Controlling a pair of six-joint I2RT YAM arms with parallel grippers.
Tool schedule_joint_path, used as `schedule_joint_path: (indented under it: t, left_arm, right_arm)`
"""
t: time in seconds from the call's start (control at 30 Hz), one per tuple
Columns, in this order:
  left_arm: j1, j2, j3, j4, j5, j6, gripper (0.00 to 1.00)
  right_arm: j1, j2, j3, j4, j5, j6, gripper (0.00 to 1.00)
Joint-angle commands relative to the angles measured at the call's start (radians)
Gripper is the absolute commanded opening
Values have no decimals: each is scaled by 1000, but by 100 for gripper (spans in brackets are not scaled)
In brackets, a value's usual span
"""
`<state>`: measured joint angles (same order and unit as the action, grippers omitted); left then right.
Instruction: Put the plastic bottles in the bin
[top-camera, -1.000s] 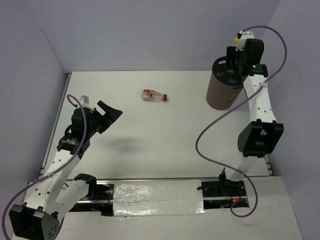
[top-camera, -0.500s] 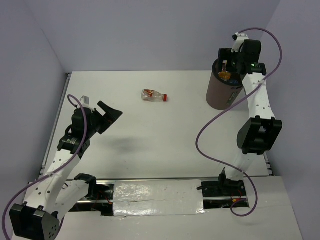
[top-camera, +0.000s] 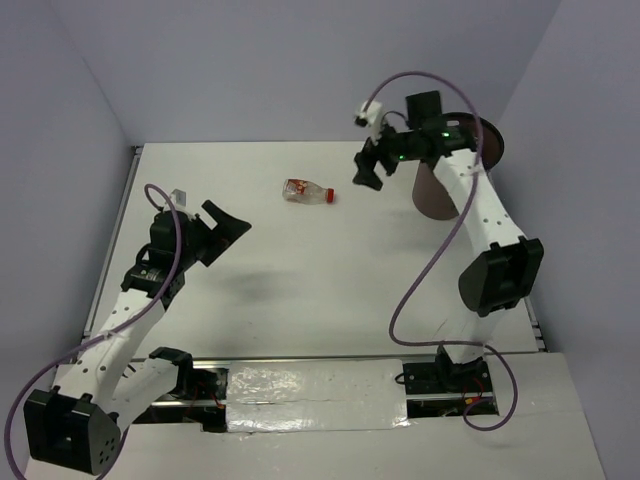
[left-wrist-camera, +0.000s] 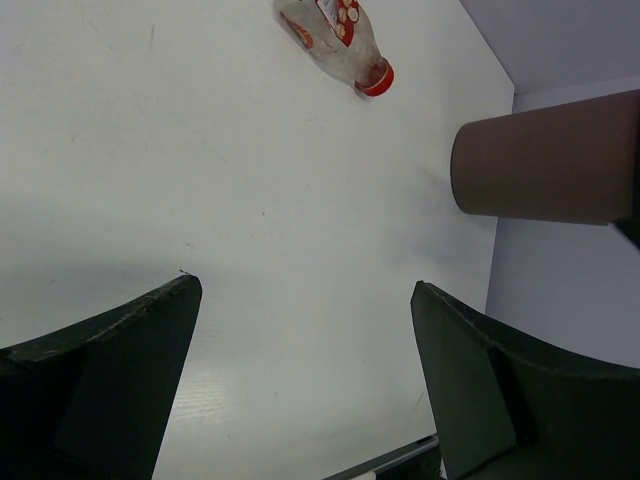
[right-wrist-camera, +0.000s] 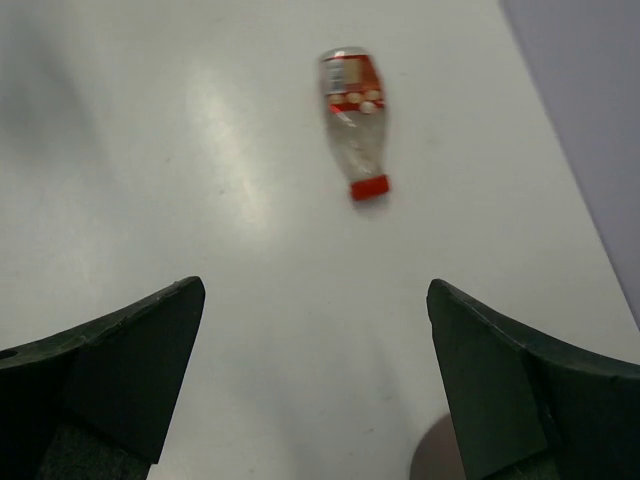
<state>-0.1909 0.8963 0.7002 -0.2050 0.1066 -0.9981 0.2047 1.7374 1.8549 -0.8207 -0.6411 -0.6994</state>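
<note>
Top view: one plastic bottle (top-camera: 308, 191) with a red label and red cap lies on its side on the white counter (top-camera: 300, 300), far half, a little left of centre, cap pointing right. The brown bin (top-camera: 432, 196) stands at the far right, well apart from the bottle. Its body is partly hidden behind the right arm and its dark rim shows to the arm's right; cannot tell whether it is upright or tilted. The right end effector (top-camera: 368, 172) hangs above the counter between bottle and bin, just right of the cap, not touching either. In the right wrist view its two fingers (right-wrist-camera: 130, 350) are spread wide with nothing between them; the bottle lies ahead, cap toward the camera. The left end effector (top-camera: 228, 222) is over the left part of the counter, well apart from the bottle, and points toward the middle. In the left wrist view its fingers (left-wrist-camera: 110, 380) are likewise spread and empty. The bottle shows at the top edge of that view and the side of the bin at the right edge. No contents of the bin can be seen from any view.
</note>
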Motion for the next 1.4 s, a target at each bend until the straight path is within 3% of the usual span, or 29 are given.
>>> schedule_joint_path:
  t: [0.0,0.13,0.3,0.53,0.97,1.1,1.23,1.33,1.37]
  left_arm:
    - [7,12,21,53,47,6,99]
    - [7,15,25,35,61,6,99]
    - [8,1,27,1,48,4,99]
    - [8,-16,-8,-4,28,-37,99]
    - [10,29,5,-13,15,-37,100]
    - [10,30,13,-25,10,-34,99]
    - [10,3,4,-31,1,-36,99]
    - [10,-14,-13,-25,1,-42,99]
    - [10,-19,-19,-20,4,-48,99]
  right_arm:
    - [56,72,21,-203,-63,-293,100]
    - [156,154,24,-129,0,-350,100]
    - [193,290,91,64,125,-264,100]
    - [214,623,438,6,207,-238,100]
    - [246,809,510,130,347,-250,99]
    - [245,876,579,63,339,-247,91]
    - [245,860,526,38,337,-265,80]
    - [242,834,495,-3,324,-281,69]
    - [240,826,489,-33,314,-282,60]
